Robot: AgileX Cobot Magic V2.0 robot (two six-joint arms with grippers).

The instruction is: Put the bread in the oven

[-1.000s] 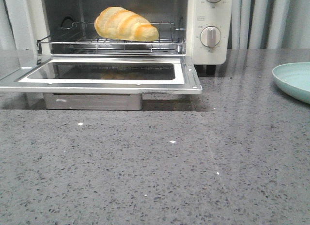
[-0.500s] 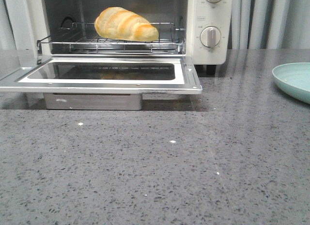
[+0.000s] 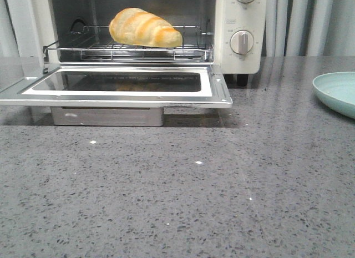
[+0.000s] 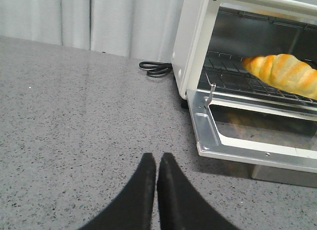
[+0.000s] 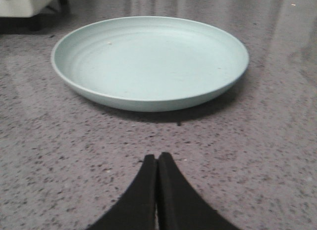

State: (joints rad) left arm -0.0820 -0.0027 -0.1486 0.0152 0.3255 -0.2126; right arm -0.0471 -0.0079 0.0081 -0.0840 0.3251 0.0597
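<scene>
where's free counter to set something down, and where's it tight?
Free: the broad grey counter in front of the open oven door, running right up to the pale green plate; also counter left of the oven, out to the black cord. Tight: the wire rack holds the bread.

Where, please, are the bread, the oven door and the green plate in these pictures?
bread (image 3: 144, 28): front view, middle of the loaf's ridged top.
oven door (image 3: 219, 91): front view, right metal frame of the dropped-open door.
green plate (image 5: 148, 99): right wrist view, near rim.
</scene>
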